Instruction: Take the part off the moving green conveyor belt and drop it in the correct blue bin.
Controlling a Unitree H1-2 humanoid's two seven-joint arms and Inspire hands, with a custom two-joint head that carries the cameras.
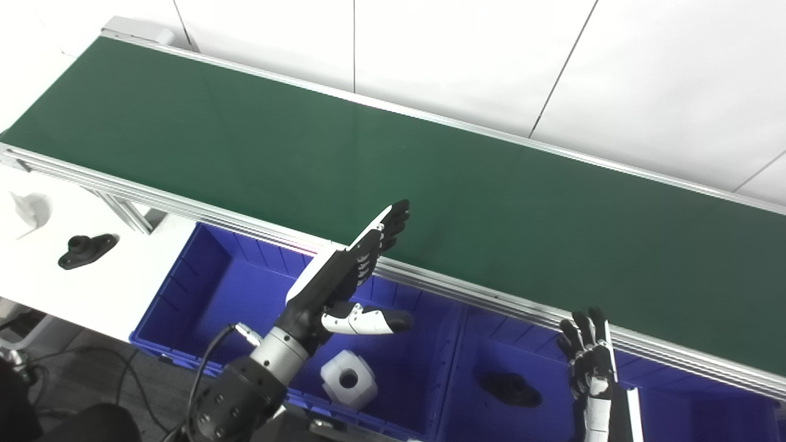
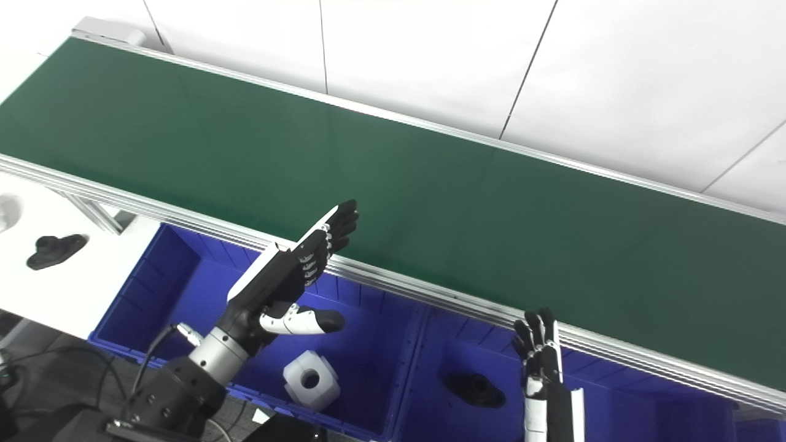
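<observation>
Green rubber-like material is covering the long conveyor belt (image 1: 430, 178) with aluminium rails, and at this moment no part is lying on the stretch of it that both views are showing. So the thing to pick is not yet in reach; it is possibly arriving from outside the picture.

The left hand (image 1: 353, 258) is hovering flat over the near rail of the belt, fingers stretched and apart, thumb pointing sideways, holding nothing. The right hand (image 1: 588, 356) is waiting lower, beside the rail, with fingers upright and spread, also holding nothing.

Under the rail two blue plastic bins are standing side by side. The left blue bin (image 1: 184, 276) is containing a white blocky plastic part with a round hole (image 1: 349, 378); the right blue bin (image 1: 473, 368) is containing a black flat part with a raised boss (image 1: 509, 389). Another black flanged part (image 1: 87, 248) is resting on the white surface (image 1: 80, 294) to the left, near a white part (image 1: 27, 212) that is hard to make out.

Judging from these samples, the coming part is probably stiff, light moulded plastic, not fragile but smooth (so it may be slipping between the fingers). I would be taking the white block across two opposite flat faces, and the black one around its raised boss, not on the thin flange.
</observation>
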